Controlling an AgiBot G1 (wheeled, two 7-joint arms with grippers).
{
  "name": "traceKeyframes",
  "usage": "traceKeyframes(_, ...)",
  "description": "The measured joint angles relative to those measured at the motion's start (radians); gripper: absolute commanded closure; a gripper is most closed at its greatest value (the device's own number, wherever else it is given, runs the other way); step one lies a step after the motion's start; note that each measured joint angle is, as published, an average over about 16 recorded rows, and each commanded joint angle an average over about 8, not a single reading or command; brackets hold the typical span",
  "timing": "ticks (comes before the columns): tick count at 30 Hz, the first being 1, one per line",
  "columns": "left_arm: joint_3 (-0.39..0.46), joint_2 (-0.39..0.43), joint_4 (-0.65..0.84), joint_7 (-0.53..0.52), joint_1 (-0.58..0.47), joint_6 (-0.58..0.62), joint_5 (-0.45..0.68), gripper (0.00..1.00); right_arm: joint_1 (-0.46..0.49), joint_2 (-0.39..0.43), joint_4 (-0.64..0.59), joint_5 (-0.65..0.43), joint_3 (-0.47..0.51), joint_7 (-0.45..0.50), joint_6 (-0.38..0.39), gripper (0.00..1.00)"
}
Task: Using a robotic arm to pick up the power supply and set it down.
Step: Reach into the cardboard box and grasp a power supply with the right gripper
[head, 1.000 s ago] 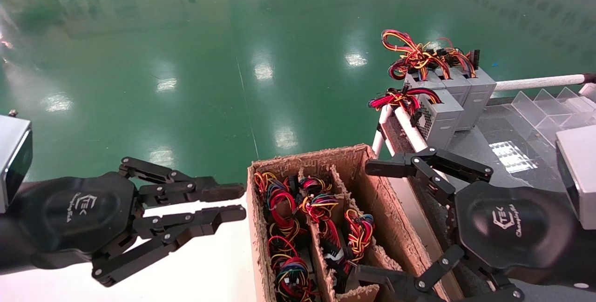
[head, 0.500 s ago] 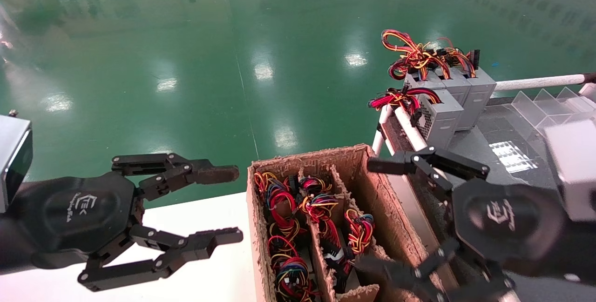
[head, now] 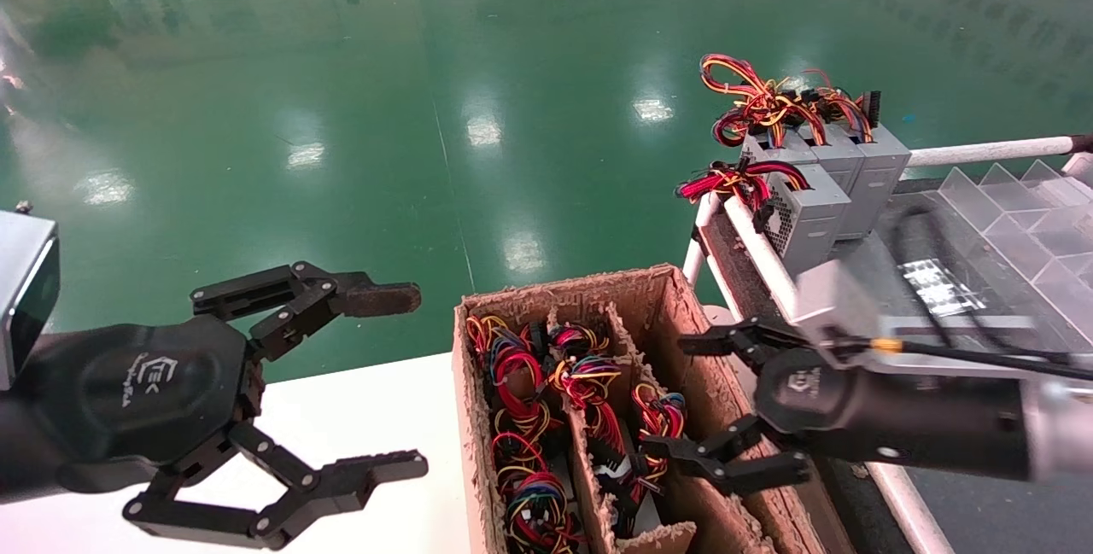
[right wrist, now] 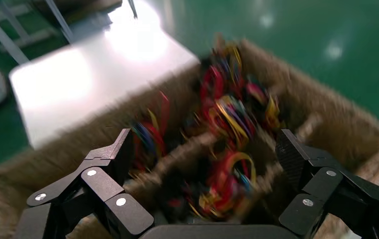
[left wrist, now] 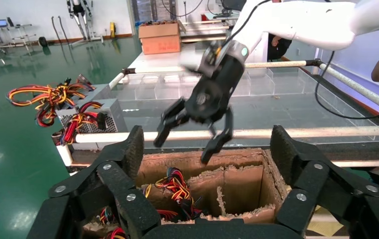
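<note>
Power supply (head: 662,426) lies below right gripper's (head: 713,400) spread fingers (head: 726,336).

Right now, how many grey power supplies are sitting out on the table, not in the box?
4: one in front by the white rail, three in a row behind it. More may be hidden under the wires in the cardboard box.

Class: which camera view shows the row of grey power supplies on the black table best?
The head view: the grey power supplies stand whole, wire bundles on top. The left wrist view catches only some of them at its edge, behind a white rail. The right wrist view shows none.
</note>
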Motion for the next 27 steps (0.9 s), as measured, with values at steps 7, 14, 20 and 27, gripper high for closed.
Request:
traceKeyframes(7, 0.000, 0.000, 0.000, 0.000, 0.000, 0.000, 0.000, 0.00, 0.038, -0.043, -0.034, -0.105, -0.056, 0.044, 0.024, 1.00)
traceKeyframes(14, 0.000, 0.000, 0.000, 0.000, 0.000, 0.000, 0.000, 0.00, 0.035, -0.057, -0.054, -0.124, -0.070, 0.051, 0.028, 1.00)
traceKeyframes(20, 0.000, 0.000, 0.000, 0.000, 0.000, 0.000, 0.000, 0.00, 0.025, -0.061, -0.069, -0.121, -0.072, 0.044, 0.026, 1.00)
traceKeyframes(27, 0.000, 0.000, 0.000, 0.000, 0.000, 0.000, 0.000, 0.00, 0.017, -0.067, -0.081, -0.119, -0.075, 0.034, 0.024, 1.00)
